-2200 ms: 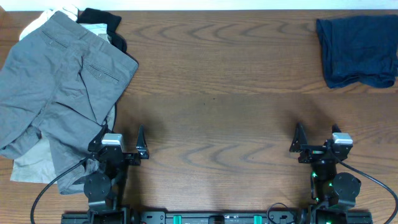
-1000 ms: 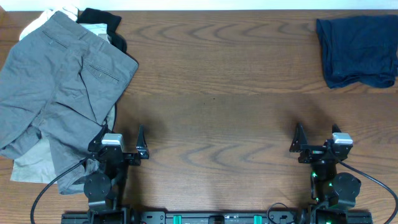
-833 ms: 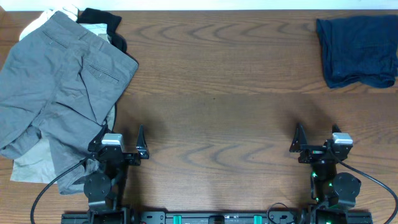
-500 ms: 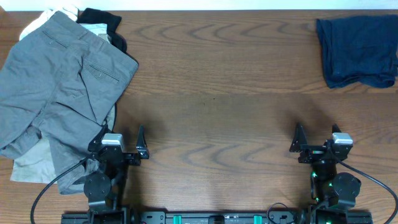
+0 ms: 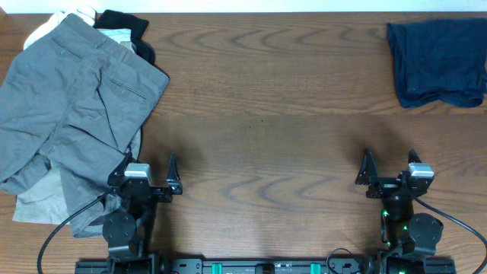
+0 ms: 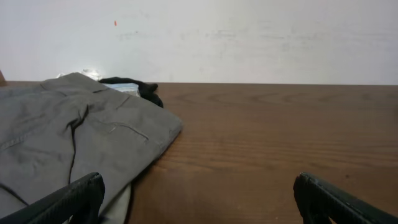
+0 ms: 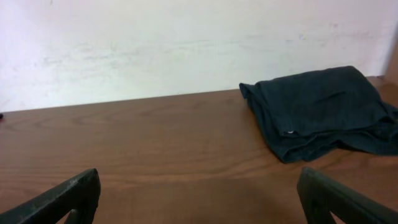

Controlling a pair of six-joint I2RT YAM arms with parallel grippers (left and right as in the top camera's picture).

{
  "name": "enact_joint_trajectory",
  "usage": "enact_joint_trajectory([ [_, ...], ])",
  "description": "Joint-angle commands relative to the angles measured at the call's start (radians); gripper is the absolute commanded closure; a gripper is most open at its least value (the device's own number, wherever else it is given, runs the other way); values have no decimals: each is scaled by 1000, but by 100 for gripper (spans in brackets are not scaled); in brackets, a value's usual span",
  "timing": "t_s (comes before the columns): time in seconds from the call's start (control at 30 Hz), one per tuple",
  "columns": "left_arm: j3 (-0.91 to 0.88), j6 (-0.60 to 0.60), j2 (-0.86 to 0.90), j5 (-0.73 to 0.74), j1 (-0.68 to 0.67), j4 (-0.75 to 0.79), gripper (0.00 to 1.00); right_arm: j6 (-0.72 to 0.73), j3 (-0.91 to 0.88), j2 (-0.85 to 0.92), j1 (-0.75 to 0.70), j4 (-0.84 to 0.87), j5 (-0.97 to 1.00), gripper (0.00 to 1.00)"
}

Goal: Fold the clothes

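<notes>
Mid-grey shorts (image 5: 68, 114) with a slit back pocket lie spread on a pile of clothes at the left of the table; they also show in the left wrist view (image 6: 68, 143). Under them lie a khaki-beige piece (image 5: 34, 198), a white piece (image 5: 46, 27) and a black piece (image 5: 125, 23). A folded navy garment (image 5: 434, 61) lies at the far right, also in the right wrist view (image 7: 323, 109). My left gripper (image 5: 146, 169) is open and empty near the front edge, beside the pile. My right gripper (image 5: 388, 166) is open and empty at the front right.
The brown wooden table (image 5: 266, 114) runs between the pile and the navy garment. A white wall (image 6: 249, 37) stands behind the far edge. Cables (image 5: 61, 228) run from the arm bases at the front.
The right gripper has shifted very slightly. Nothing else has moved.
</notes>
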Motion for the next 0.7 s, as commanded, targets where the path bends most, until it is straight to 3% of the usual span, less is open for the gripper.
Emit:
enact_joint_trajectory([
  [0.0,-23,7,-7,21,5,-22,2,16,-2,0,8,21,0,1],
  [0.67,-23,6,-7,21,5,-19,2,14,-2,0,8,50,-76,1],
])
